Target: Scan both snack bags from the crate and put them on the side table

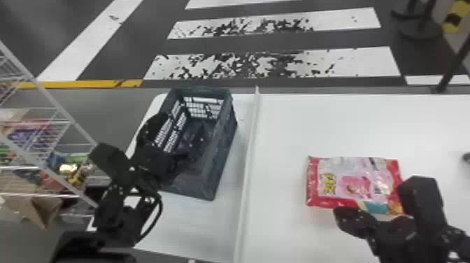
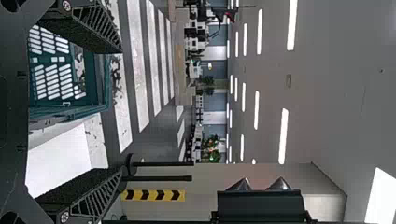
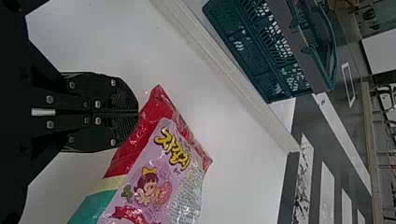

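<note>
I see crate [image 1: 221,159] on table [image 1: 196,224], left of raised edge [image 1: 247,154]; snack bag [image 1: 353,185] right of edge; wire rack [image 1: 52,98] left of crate.

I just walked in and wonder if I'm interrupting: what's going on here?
A two-armed robot is moving snacks. Its right gripper has its fingers shut at the edge of a red-and-pink snack bag over the white table; whether it grips the bag is unclear. The left gripper is open at the crate.
</note>
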Action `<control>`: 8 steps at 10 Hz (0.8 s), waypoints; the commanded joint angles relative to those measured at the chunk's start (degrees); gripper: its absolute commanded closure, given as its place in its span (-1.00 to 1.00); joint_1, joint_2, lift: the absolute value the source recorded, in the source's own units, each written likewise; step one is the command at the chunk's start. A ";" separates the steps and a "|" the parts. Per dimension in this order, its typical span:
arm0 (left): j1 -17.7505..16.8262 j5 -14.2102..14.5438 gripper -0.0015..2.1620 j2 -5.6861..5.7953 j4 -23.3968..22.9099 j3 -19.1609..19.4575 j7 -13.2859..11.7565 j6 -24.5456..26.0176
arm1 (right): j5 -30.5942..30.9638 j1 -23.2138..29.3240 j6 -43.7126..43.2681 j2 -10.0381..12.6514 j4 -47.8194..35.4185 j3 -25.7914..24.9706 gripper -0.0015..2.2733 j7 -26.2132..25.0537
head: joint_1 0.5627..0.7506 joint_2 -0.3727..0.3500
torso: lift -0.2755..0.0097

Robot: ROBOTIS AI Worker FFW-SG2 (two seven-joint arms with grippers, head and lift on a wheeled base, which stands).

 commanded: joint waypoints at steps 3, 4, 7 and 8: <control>0.52 0.00 -0.92 0.09 -0.04 -0.11 0.00 -0.04 | 1.41 -2.83 1.82 -0.18 2.55 4.24 0.99 0.16 | 0.41 0.69 | 0.32; 0.52 0.00 -0.92 0.09 -0.13 -0.02 0.00 -0.04 | 1.94 -4.85 1.99 0.00 4.40 5.91 0.99 -0.02 | 0.41 0.71 | 0.32; 0.70 0.00 -0.92 0.18 -0.13 0.07 0.00 -0.04 | 2.82 -11.88 4.81 0.35 10.29 9.17 0.99 -0.63 | 0.41 0.78 | 0.32; 0.70 0.00 -0.92 0.27 -0.13 0.16 0.00 -0.04 | 2.91 -13.64 4.98 1.23 12.04 9.25 0.99 -0.72 | 0.41 0.78 | 0.32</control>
